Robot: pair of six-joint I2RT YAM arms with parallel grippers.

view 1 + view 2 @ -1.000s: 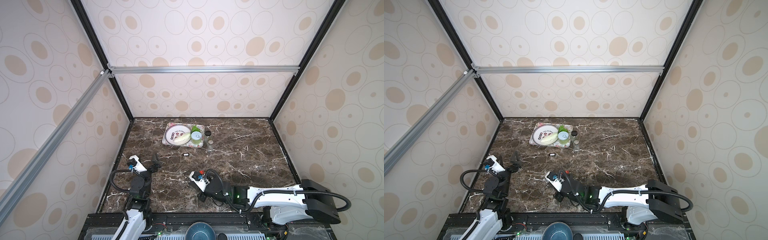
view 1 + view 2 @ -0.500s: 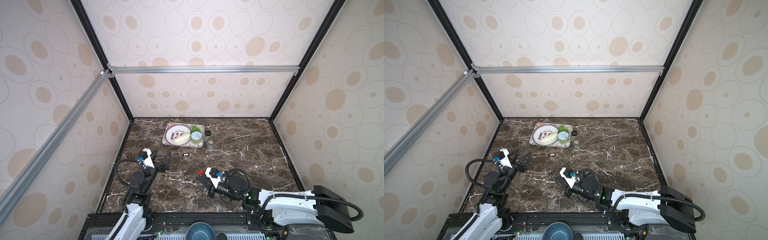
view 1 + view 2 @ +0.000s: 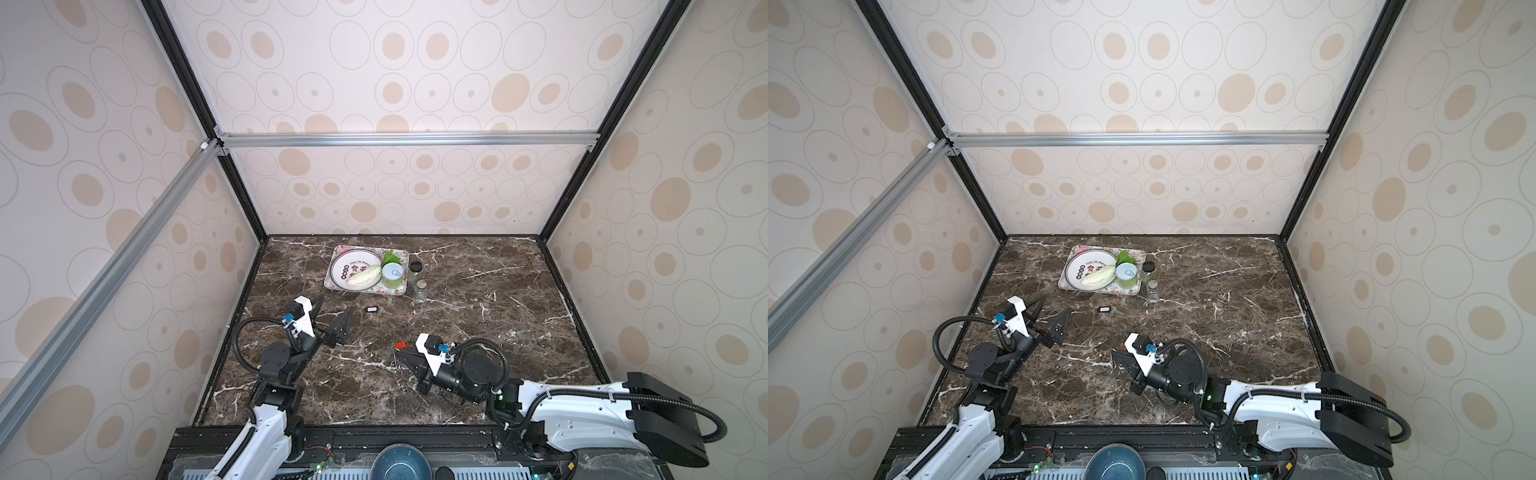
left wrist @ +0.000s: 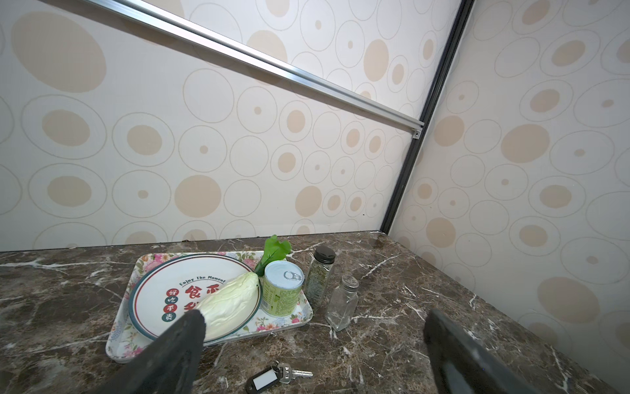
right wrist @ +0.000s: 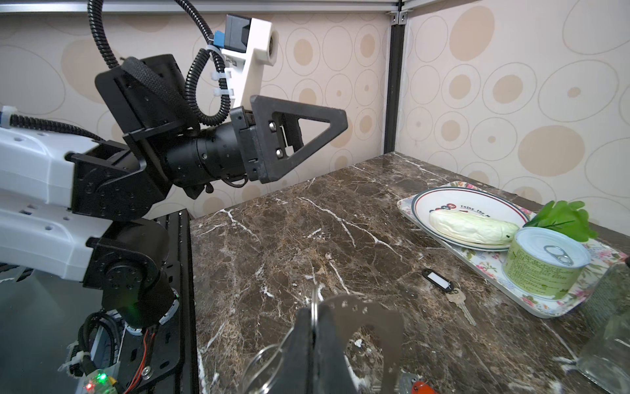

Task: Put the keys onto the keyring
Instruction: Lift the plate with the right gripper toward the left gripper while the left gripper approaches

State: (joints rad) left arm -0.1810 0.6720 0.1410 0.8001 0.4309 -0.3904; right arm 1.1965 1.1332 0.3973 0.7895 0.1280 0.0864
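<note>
The left gripper [image 3: 336, 305] has advanced, jaws apart; the black-tagged key [image 3: 372, 309] lies just ahead of it. The right gripper [image 5: 313, 308] has drawn back, clamped on the keyring [image 5: 371, 312], already picked up.

The left pincer [image 3: 332, 314] hangs above the desk [image 3: 478, 299], jaws spread wide, and the black key tag [image 3: 372, 309] lies just beyond its tips. The right pincer [image 3: 398, 353] is closed, with the red key tag [image 3: 400, 345] and thin keyring [image 3: 393, 365] at its tip.
</note>
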